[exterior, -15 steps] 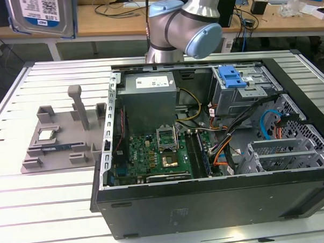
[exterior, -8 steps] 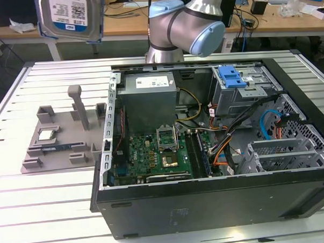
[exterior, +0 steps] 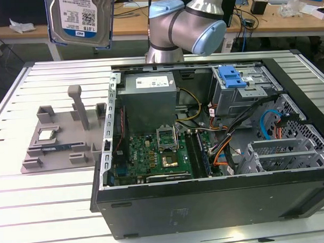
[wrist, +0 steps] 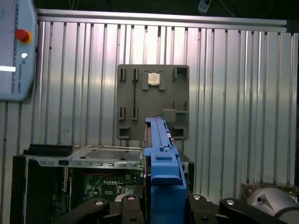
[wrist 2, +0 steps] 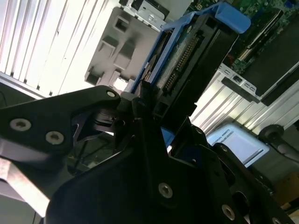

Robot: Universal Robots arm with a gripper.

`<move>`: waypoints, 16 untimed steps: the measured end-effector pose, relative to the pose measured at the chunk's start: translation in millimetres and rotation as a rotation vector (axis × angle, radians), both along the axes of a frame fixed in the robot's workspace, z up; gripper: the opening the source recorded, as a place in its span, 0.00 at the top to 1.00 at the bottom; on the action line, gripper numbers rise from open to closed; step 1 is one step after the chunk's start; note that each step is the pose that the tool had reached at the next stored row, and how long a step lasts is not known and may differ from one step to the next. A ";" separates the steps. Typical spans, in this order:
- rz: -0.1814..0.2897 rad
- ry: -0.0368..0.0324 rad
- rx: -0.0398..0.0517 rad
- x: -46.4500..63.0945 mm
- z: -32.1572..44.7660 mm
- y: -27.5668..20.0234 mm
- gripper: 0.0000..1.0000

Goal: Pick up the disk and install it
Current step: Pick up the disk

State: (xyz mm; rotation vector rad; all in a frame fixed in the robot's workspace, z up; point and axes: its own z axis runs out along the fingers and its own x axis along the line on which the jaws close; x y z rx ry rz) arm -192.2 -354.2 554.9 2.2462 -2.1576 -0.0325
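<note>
**Disk [exterior: 81, 17] held high off the table [exterior: 47, 212], clear of the open computer case [exterior: 208, 205]**

The gripper [wrist 2: 156, 109] is clamped on the disk, its black fingers [wrist 2: 100, 100] pressing against the blue side rails. In the exterior view the disk hangs upright in the air with its label facing the camera, on the exterior view's left of the arm [exterior: 190, 23] and well above the table. In the first wrist view it shows edge-on, blue rail foremost. A grey tray [exterior: 60, 142] lies flat on the table just beside the case, with a small square chip [exterior: 46, 134] seated in it. Inside the case, a blue caddy [exterior: 231, 75] sits on top of the grey drive cage [exterior: 241, 96], and the green motherboard [exterior: 152, 154] lies on the case floor.
</note>
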 end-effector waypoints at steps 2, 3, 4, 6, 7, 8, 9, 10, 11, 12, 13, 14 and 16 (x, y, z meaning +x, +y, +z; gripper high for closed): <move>0.000 0.0002 0.0072 1.5 -0.7 -3.9 0.63; 0.000 0.0001 0.0183 2.0 -0.7 -4.7 0.63; -0.002 -0.0002 0.0430 2.3 -0.8 -5.2 0.63; -0.023 -0.0005 0.0456 2.6 -1.0 -5.1 0.63; -0.032 -0.0007 0.0435 2.6 -1.1 -5.1 0.63; -0.044 -0.0011 0.0404 2.8 -1.1 -5.2 0.63; -0.044 -0.0011 0.0403 2.9 -1.1 -5.2 0.63; -0.045 -0.0010 0.0402 2.9 -1.1 -5.2 0.63; -0.045 -0.0010 0.0402 3.1 -1.1 -5.1 0.63; -0.045 -0.0011 0.0402 3.2 -1.1 -5.2 0.63; -0.044 -0.0011 0.0403 3.7 -1.2 -5.1 0.63; -0.044 -0.0009 0.0401 6.8 -1.3 -5.1 0.63; -0.045 -0.0007 0.0402 12.8 -1.7 -5.1 0.63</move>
